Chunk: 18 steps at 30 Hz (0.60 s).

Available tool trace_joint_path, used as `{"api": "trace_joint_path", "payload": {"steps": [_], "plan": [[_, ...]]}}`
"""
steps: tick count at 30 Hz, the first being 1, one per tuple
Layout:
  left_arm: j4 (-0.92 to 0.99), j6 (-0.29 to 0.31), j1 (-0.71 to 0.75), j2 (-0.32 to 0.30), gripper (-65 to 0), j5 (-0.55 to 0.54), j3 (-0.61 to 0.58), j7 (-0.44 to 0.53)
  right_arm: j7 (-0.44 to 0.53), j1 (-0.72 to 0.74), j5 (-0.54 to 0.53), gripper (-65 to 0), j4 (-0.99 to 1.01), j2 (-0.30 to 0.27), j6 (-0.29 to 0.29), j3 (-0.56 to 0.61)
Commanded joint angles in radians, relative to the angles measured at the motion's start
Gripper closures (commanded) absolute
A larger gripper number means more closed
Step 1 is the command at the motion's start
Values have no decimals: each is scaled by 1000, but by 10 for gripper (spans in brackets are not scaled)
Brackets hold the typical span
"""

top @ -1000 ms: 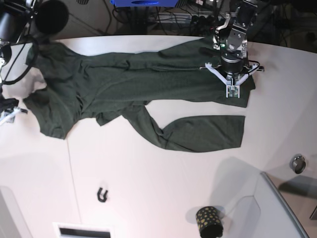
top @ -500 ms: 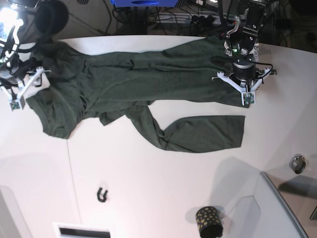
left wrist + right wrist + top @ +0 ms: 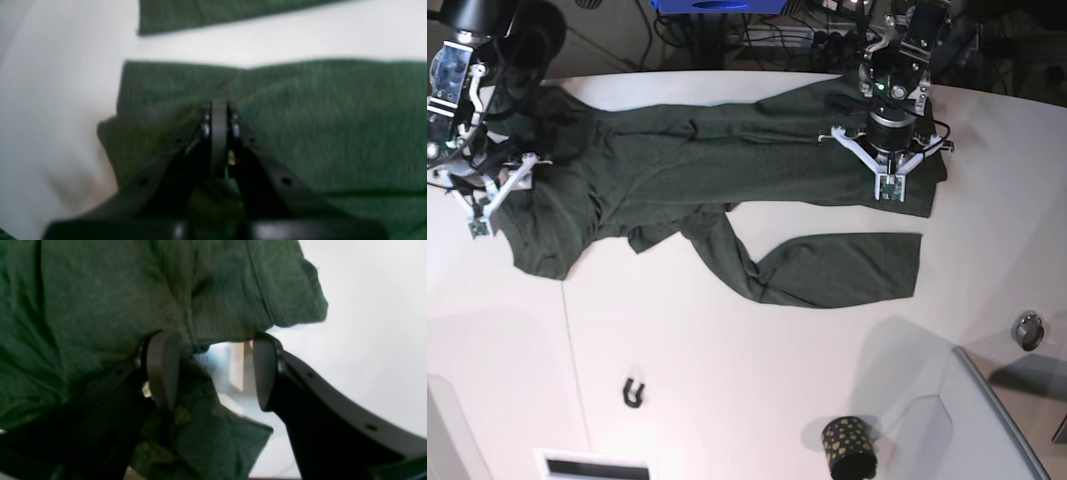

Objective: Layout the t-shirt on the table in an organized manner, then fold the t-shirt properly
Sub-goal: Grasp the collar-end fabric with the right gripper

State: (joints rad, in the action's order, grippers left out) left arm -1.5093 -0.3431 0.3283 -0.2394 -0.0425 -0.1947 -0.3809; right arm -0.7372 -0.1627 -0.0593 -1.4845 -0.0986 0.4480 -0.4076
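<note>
The dark green t-shirt (image 3: 727, 170) lies stretched across the far half of the white table (image 3: 727, 350), with one part folded down towards the middle. My left gripper (image 3: 890, 185) is at the shirt's right end. In the left wrist view this left gripper (image 3: 218, 111) is shut, pinching puckered cloth of the t-shirt (image 3: 333, 133) just inside its edge, with bare table (image 3: 50, 100) beside it. My right gripper (image 3: 477, 215) is at the shirt's left end. Up close, the right gripper (image 3: 213, 373) is open; the t-shirt (image 3: 83, 306) lies beneath the fingers, its edge showing between the pads.
A black gold-dotted cup (image 3: 849, 447) stands near the front, beside a grey raised panel (image 3: 997, 420). A small black hook (image 3: 634, 393) and a metal ring (image 3: 1028, 329) lie on the table. Cables run behind the far edge.
My right arm has come in from the left onto the shirt's left end, its jaws a little wider. My left gripper shifted right, then back left, staying shut on the cloth.
</note>
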Motion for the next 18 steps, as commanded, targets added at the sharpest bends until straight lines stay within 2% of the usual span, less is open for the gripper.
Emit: {"api": "trace_joint_path", "payload": {"steps": [1,3,6,8,14,16,18], "plan": [[-20,-11,9,-5,0,10,1,20,6,4,2,-336,-26,-19,-10,-6],[-20,-11,16,-1,0,10,1,20,5,-1,2,-345,-26,-19,-10,-1],[-23,-11,38,2,0,5,2,20,3,-2,2,-410,-23,-19,-10,2],[-32,-11,47,5,0,2,2,20,8,-4,2,-428,-18,-19,-10,2],[-15,-12,42,19,0,10,4,20,14,27,0,-426,98,-37,-8,3],[6,-24,36,19,0,10,4,20,48,32,0,-422,138,-39,-8,3],[29,-30,21,19,0,10,4,20,77,27,0,-377,146,-37,-8,3]]}}
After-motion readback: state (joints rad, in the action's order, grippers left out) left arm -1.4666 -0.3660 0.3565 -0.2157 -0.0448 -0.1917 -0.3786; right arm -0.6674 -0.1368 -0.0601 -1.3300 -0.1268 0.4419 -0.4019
